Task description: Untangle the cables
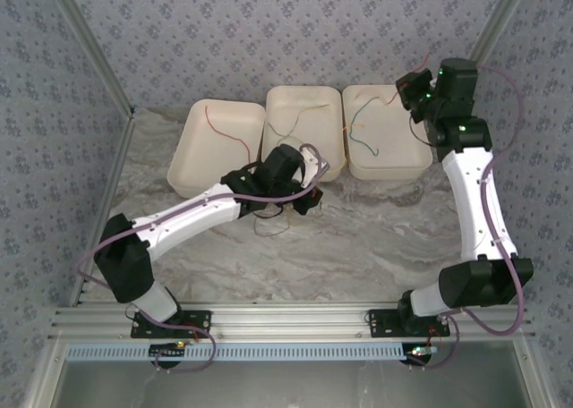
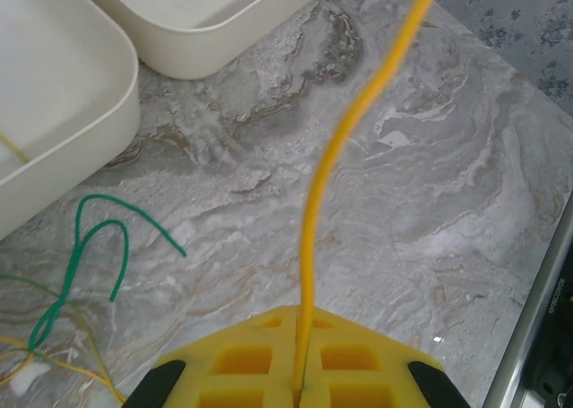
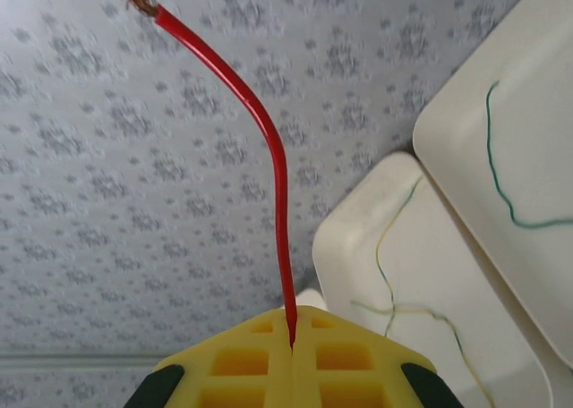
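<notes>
My left gripper (image 1: 307, 196) hangs low over the marble table, just in front of the middle tray. Its yellow fingers (image 2: 242, 359) are shut on a yellow cable (image 2: 329, 171) that runs up and away from them. A loose tangle of cables (image 1: 271, 220) lies on the table beside it, with a green cable (image 2: 94, 238) looping out. My right gripper (image 1: 410, 93) is raised at the back right, above the right tray. It (image 3: 293, 329) is shut on a red cable (image 3: 269, 157) whose frayed end sticks up.
Three white trays stand in a row at the back: the left tray (image 1: 192, 180) holds a red wire, the middle tray (image 1: 304, 92) a yellow-green wire (image 3: 387, 247), the right tray (image 1: 394, 169) a green wire (image 3: 500, 171). A metal rail (image 1: 286, 318) borders the table's near side.
</notes>
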